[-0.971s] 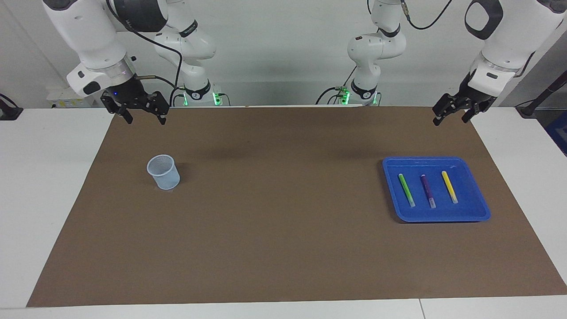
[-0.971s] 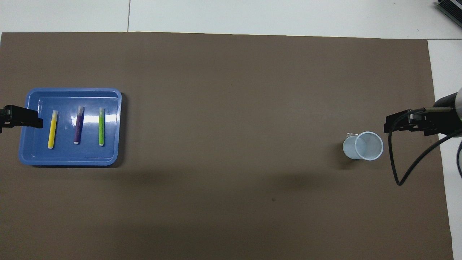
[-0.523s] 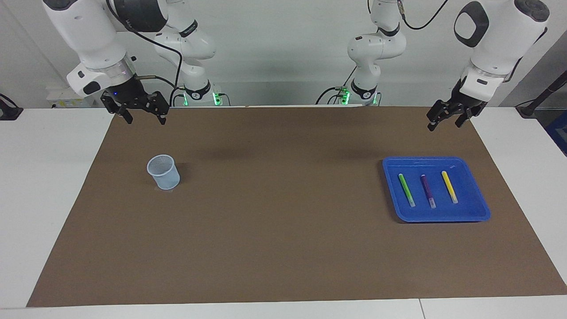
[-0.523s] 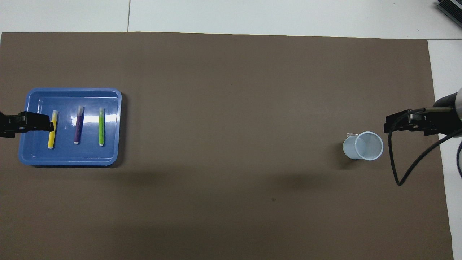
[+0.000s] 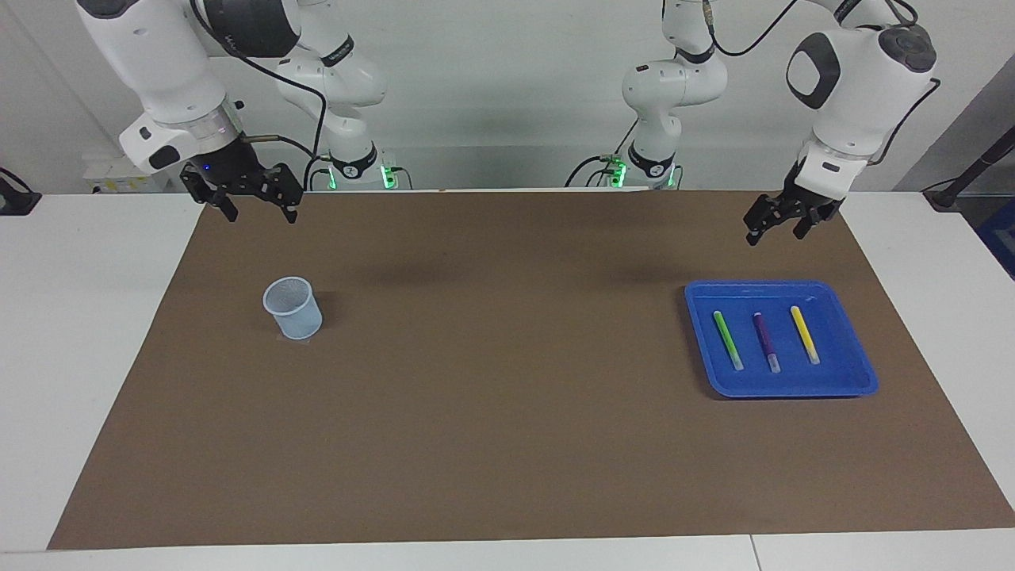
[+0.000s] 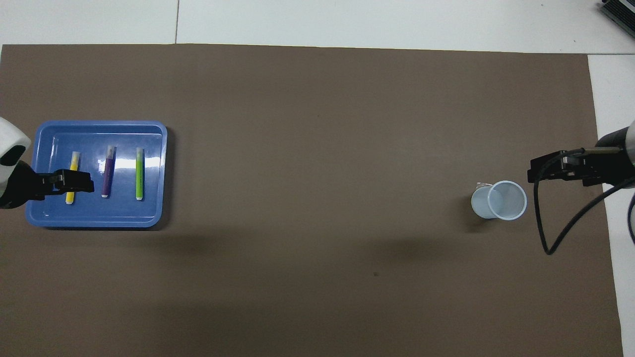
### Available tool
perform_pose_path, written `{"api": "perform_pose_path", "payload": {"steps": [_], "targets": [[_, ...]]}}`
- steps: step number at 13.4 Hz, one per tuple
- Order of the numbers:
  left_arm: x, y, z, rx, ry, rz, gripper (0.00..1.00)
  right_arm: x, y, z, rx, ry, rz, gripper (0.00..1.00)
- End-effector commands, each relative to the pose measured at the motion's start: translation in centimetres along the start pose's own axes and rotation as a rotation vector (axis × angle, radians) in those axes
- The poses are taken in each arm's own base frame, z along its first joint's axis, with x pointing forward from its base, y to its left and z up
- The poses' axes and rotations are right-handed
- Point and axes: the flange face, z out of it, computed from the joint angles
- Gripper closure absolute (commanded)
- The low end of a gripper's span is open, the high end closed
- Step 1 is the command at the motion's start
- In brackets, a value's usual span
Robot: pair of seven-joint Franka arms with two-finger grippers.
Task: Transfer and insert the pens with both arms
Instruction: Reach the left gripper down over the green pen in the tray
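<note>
Black left hand [image 5: 775, 226] open, empty, above blue tray [image 5: 856, 361]

white table [image 5: 47, 317], brown mat [image 5: 507, 412], blue tray [image 5: 860, 373], pale cup [image 5: 293, 309]

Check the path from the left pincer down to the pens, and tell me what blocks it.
Nothing visible blocks it. The left pincer hangs in the air above the blue tray, where the green pen, purple pen and yellow pen lie uncovered, apart.
</note>
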Motion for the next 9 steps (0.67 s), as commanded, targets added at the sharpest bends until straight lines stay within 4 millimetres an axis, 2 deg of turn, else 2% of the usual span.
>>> {"api": "perform_pose_path", "payload": {"steps": [1, 5, 8, 9], "targets": [[-0.8, 0.1, 2.3, -0.009, 0.025, -0.004, 0.0, -0.4, 0.2, -0.4, 0.022, 0.008, -0.01, 0.0], [0.1, 0.8, 6.3, -0.01, 0.015, 0.007, 0.0, -0.4, 0.2, -0.4, 0.022, 0.008, -0.008, 0.0], [1.0, 1.1, 8.4, -0.012, 0.013, 0.01, 0.0, -0.4, 0.2, -0.3, 0.022, 0.008, -0.008, 0.0], [1.3, 1.7, 9.3, -0.014, 0.017, 0.019, 0.0, -0.4, 0.2, -0.4, 0.022, 0.008, -0.01, 0.0]]}}
